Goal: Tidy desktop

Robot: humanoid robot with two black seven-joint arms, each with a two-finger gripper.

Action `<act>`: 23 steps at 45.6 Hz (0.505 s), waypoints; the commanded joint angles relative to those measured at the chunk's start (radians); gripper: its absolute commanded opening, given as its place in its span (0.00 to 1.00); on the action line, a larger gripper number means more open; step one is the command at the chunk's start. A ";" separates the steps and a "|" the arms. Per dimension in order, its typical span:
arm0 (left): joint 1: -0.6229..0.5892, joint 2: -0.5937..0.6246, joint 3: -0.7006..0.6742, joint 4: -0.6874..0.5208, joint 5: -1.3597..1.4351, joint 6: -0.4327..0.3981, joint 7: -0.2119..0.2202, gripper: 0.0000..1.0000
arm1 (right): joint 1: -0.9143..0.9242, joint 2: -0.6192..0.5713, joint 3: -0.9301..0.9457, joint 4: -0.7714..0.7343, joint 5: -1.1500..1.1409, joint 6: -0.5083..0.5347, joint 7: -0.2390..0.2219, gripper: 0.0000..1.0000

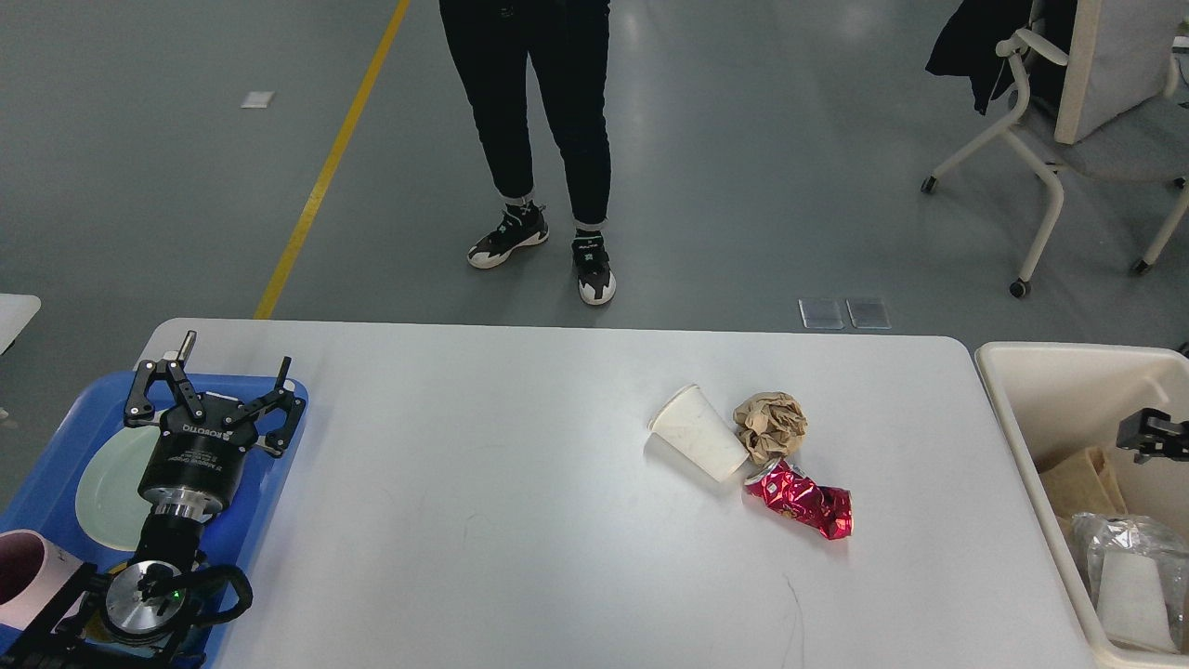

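**Helper:** Rubbish first?

**Me:** Yes. Three pieces lie bunched on the large white rectangular table (pixel 520 520), right of its middle: a white paper cup on its side (pixel 699 433), a crumpled brown paper ball (pixel 771 426) touching it, and a crushed red foil can (pixel 801 502) just below both.

**Helper:** Which arm?

**Me:** My right jaws (pixel 1152 435), over the cream plastic bin (pixel 1031 390) beside the table; only a dark tip shows, so I cannot tell their opening. My left jaws (pixel 215 395) stand wide and empty over the blue tray (pixel 56 465).

**Helper:** Advice?

**Me:** Take the can first, across its narrow waist, lifting straight so the cup doesn't roll.
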 commanded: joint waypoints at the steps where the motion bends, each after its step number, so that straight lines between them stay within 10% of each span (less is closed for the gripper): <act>1: 0.000 0.000 0.000 0.000 0.000 0.001 0.000 0.97 | 0.281 0.062 -0.082 0.199 -0.001 0.127 -0.085 1.00; 23: 0.000 0.000 0.000 0.000 0.000 0.001 -0.002 0.97 | 0.917 0.410 -0.079 0.694 0.226 0.201 -0.083 1.00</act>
